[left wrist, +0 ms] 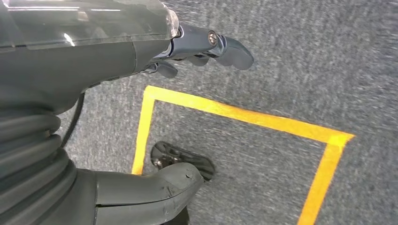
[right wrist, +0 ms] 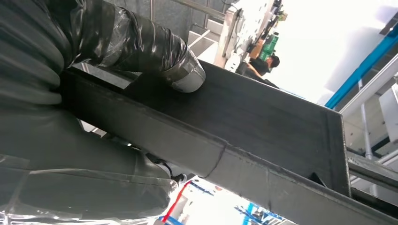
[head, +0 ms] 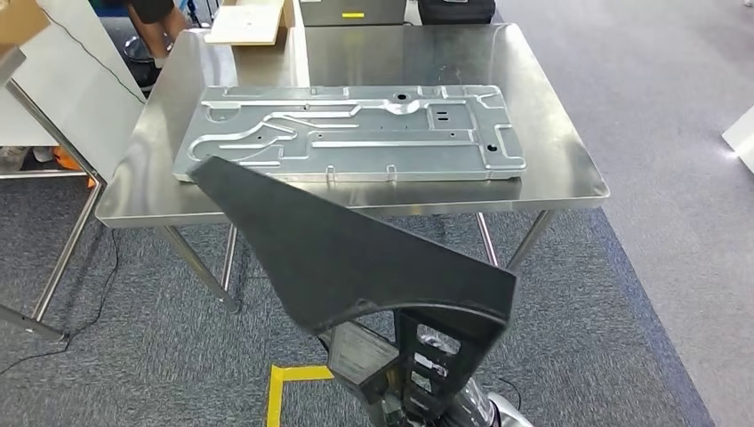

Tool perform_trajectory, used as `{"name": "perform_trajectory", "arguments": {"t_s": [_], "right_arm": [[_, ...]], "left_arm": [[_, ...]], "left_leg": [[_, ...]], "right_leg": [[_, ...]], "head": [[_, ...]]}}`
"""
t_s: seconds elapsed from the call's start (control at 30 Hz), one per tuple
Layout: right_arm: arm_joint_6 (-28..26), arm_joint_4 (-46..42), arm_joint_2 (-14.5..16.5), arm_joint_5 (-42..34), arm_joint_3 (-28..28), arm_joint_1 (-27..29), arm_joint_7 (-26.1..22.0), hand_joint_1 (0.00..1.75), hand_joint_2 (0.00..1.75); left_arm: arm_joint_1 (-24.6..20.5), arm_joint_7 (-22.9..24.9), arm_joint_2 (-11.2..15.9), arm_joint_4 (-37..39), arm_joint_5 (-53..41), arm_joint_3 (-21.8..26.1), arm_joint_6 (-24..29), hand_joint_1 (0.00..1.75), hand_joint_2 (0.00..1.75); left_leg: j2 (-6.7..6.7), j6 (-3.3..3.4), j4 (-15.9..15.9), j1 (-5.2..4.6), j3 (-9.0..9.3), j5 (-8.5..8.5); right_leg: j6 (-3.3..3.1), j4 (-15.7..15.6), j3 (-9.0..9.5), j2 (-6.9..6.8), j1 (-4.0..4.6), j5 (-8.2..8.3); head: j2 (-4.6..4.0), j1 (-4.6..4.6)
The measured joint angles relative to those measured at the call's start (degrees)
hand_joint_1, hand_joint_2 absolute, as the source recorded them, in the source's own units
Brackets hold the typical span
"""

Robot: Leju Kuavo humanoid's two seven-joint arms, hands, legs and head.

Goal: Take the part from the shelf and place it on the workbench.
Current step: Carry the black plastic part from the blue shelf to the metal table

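Even overhead light falls on my head view, with soft glare across the steel workbench (head: 551, 169) and faint shadows beneath it. My left wrist view shows carpet (left wrist: 305, 56) smeared by motion blur. My right wrist view blows out white behind the dark part (right wrist: 263, 126).

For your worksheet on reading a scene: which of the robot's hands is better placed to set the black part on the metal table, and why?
Right. The right hand already grips the black part in front of the metal table; the left hand hangs over the floor, holding nothing.
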Motion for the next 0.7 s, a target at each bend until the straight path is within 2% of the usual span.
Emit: {"name": "perform_trajectory", "arguments": {"t_s": [0.07,0.1,0.13,0.17,0.23,0.3,0.37,0.43,0.47,0.53,0.57,0.6,0.63,0.67,0.7], "right_arm": [[0.03,0.03,-0.05,0.08,0.00,-0.05,-0.07,1.75,1.75],[0.03,0.05,-0.07,0.15,0.00,-0.02,-0.12,1.75,1.75],[0.03,0.08,-0.08,0.27,0.00,0.00,-0.24,1.75,1.75],[0.00,0.09,-0.08,0.41,0.00,0.01,-0.47,1.75,1.75],[-0.18,0.08,-0.07,0.67,0.00,0.03,-1.46,1.75,1.75],[-0.38,0.01,-0.04,0.81,0.00,0.10,-2.61,1.75,1.75],[-0.84,-0.21,0.02,1.04,-0.01,0.29,-3.48,1.75,1.75],[-1.88,-0.67,0.25,1.41,-0.10,0.48,-4.49,1.75,1.75],[-2.42,-0.99,0.45,1.58,-0.21,0.49,-4.99,1.75,1.75],[-3.14,-1.67,0.87,1.69,-0.49,0.50,-5.72,1.75,1.75],[-3.28,-1.95,1.00,1.67,-0.58,0.51,-5.89,1.75,1.75],[-3.37,-2.15,1.07,1.65,-0.64,0.55,-6.02,1.75,1.75],[-3.40,-2.31,1.11,1.64,-0.69,0.58,-6.10,1.75,1.75],[-3.41,-2.46,1.16,1.65,-0.74,0.60,-6.17,1.75,1.75],[-3.45,-2.61,1.25,1.68,-0.80,0.60,-6.25,1.75,1.75]], "left_arm": [[-0.07,-0.02,0.00,0.00,-0.11,0.00,0.00,0.00,1.75],[-0.05,-0.02,0.00,0.00,-0.20,0.01,0.00,0.00,1.75],[-0.02,-0.04,-0.01,0.00,-0.29,0.01,0.01,0.00,1.75],[-0.01,-0.07,-0.01,0.00,-0.38,0.01,-0.01,0.00,1.75],[-0.05,-0.17,-0.07,0.01,-0.49,0.02,-0.04,0.00,1.75],[-0.15,-0.26,-0.13,0.02,-0.60,0.02,-0.09,0.00,1.75],[-0.21,-0.31,-0.16,0.02,-0.79,0.02,-0.11,0.00,1.75],[-0.28,-0.37,-0.19,0.02,-1.01,0.02,-0.14,0.00,1.75],[-0.38,-0.40,-0.20,0.02,-1.09,0.02,-0.16,0.00,1.75],[-0.54,-0.46,-0.20,0.02,-1.25,0.02,-0.19,0.00,1.75],[-0.54,-0.46,-0.19,0.02,-1.34,0.02,-0.19,0.00,1.75],[-0.48,-0.46,-0.16,0.02,-1.43,0.02,-0.19,0.00,1.75],[-0.41,-0.46,-0.15,0.02,-1.52,0.02,-0.20,0.00,1.75],[-0.35,-0.47,-0.15,0.02,-1.57,0.02,-0.21,0.00,1.75],[-0.33,-0.49,-0.13,0.02,-1.61,0.02,-0.22,0.00,1.75]], "left_leg": [[-0.01,0.29,-0.01,-0.03,0.63,-0.68],[-0.03,0.25,0.00,-0.05,1.03,-1.07],[-0.08,0.18,0.00,-0.06,1.56,-1.52],[-0.13,0.05,0.00,-0.06,2.24,-2.01],[-0.23,-0.32,-0.03,-0.07,3.81,-3.06],[-0.27,-0.86,-0.16,-0.11,4.62,-3.85],[-0.24,-1.48,-0.08,-0.24,5.00,-4.15],[-0.16,-2.02,0.76,-0.26,5.19,-4.63],[-0.14,-2.30,2.13,-0.21,4.64,-5.35],[-0.09,-2.80,8.10,-0.03,1.42,-8.10],[-0.09,-2.97,11.71,0.03,-0.89,-9.48],[-0.08,-3.09,14.53,0.09,-2.99,-10.16],[-0.08,-3.15,15.55,0.11,-4.32,-9.66],[-0.08,-3.18,14.74,0.13,-4.78,-8.07],[-0.09,-3.13,11.78,0.15,-4.20,-5.28]], "right_leg": [[0.42,7.05,-4.86,0.00,-0.13,-2.61],[0.54,9.25,-6.87,0.00,-0.17,-2.99],[0.59,9.66,-8.07,-0.01,-0.18,-2.19],[0.48,8.08,-8.25,-0.01,-0.18,-0.12],[-0.06,1.57,-6.74,-0.01,-0.03,5.41],[-0.72,-3.06,-5.70,-0.06,0.39,7.67],[-1.38,-4.21,-5.44,-0.03,0.62,7.35],[-1.98,-4.86,-4.37,0.06,0.28,7.38],[-2.23,-5.18,-3.73,0.06,0.13,7.25],[-2.70,-5.58,-2.73,0.02,0.04,6.79],[-2.84,-5.60,-2.42,0.06,0.05,6.50],[-2.89,-5.59,-2.08,0.17,0.06,6.15],[-2.87,-5.59,-1.64,0.33,0.05,5.77],[-2.81,-5.58,-1.11,0.52,0.04,5.37],[-2.69,-5.58,-0.42,0.69,0.02,4.89]], "head": [[0.00,-0.01],[0.00,-0.01],[0.00,-0.01],[0.00,-0.01],[0.00,-0.01],[0.00,0.00],[0.00,0.00],[0.00,0.00],[0.00,-0.01],[0.00,-0.01],[0.00,-0.01],[0.00,-0.01],[0.00,-0.01],[0.00,-0.01],[0.00,-0.01]]}}
